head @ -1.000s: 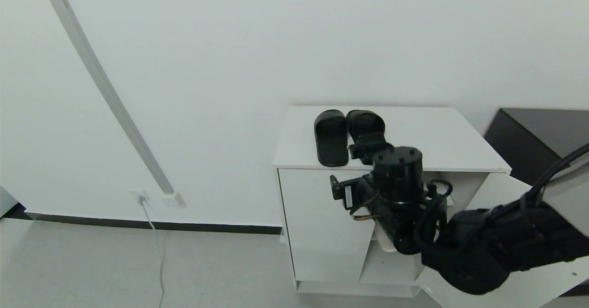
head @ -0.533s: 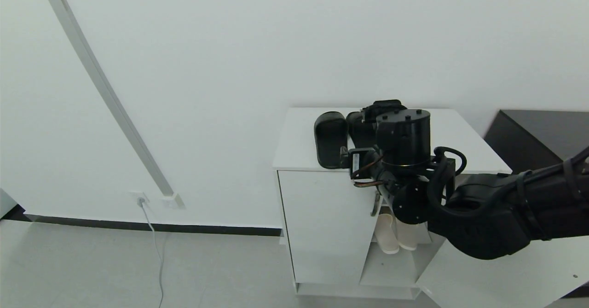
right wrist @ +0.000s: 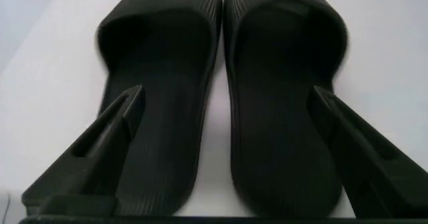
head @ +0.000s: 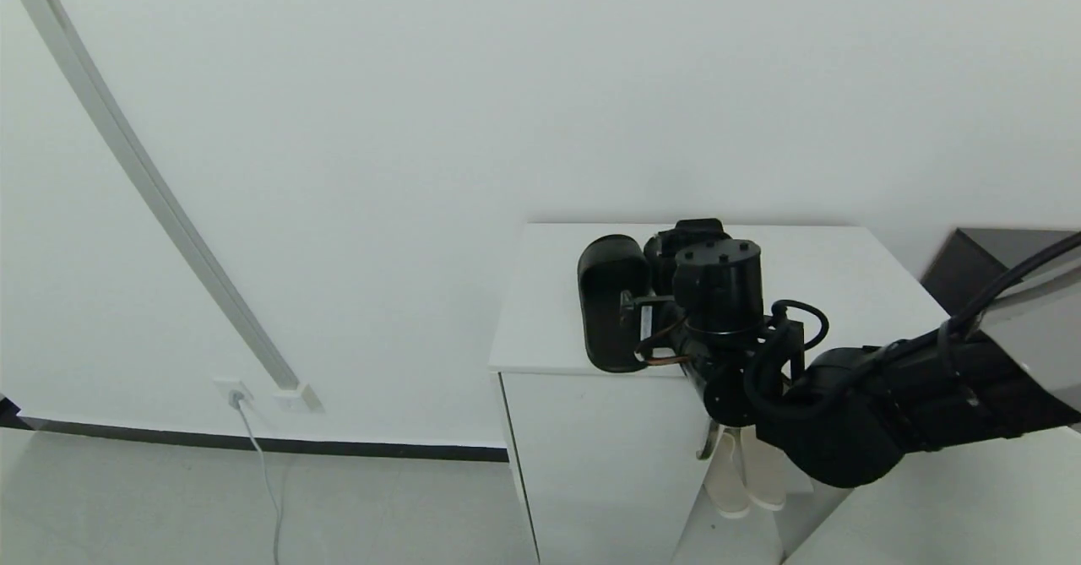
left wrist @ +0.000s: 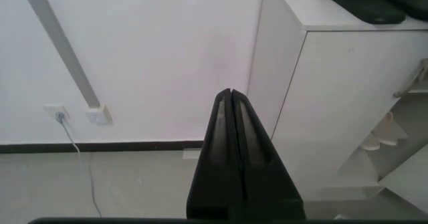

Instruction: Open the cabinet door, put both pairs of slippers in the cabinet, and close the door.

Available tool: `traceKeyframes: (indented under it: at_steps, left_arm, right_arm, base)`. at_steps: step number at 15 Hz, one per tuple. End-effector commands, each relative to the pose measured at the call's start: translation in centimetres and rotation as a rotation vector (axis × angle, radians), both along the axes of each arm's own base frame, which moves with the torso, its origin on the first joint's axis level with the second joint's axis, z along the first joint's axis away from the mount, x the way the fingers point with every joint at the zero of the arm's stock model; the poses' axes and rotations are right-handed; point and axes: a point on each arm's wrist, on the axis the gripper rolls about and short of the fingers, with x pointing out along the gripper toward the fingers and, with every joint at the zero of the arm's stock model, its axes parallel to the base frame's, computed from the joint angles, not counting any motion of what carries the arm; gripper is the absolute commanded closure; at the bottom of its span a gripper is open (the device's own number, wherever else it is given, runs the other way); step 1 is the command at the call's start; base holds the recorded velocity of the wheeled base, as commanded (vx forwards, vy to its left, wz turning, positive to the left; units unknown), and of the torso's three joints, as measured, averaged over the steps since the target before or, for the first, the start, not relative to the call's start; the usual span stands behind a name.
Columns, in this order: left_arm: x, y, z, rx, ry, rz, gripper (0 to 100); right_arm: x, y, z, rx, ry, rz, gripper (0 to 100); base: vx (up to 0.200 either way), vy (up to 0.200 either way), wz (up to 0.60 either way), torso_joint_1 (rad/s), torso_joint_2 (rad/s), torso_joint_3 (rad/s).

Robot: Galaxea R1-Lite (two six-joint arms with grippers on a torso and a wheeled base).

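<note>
right gripper hung over the cabinet top, fingers spread wide, one on each outer side of the black slippers, not yet pinching them. the pair lay side by side, soles down, touching each other, at the front edge of the cabinet top. the white slippers already sat inside the cabinet, its door swung open. left gripper hung low, out in front of the cabinet's closed side, fingers pressed together on nothing. the black pair looked like light moulded foam: soft, bendy, prob. fairly grippy w/ ribbed footbeds. best hold, at a guess: squeeze both at once across the outer edges, mid-sole, just behind the straps. too light a squeeze & one could drop out, too hard & they'd buckle.
</note>
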Motion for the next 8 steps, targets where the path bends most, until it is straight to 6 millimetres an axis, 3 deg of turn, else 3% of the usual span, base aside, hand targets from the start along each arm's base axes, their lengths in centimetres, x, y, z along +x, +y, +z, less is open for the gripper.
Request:
traceKeyframes:
  at_steps: [1,8]
  left_arm:
    - [0.0,0.0,0.0,0.0,0.0,0.0,100]
    - [0.0,0.0,0.0,0.0,0.0,0.0,100]
  right_arm:
    - [1.8,0.2,-2.4,-0.022,0.021,0.004,0]
    - [6.7,0.0,-3.3,-0.032,-0.038,0.011,0]
  base:
    - [0.0,0.0,0.0,0.0,0.0,0.0]
    - [0.0,0.0,0.0,0.0,0.0,0.0]
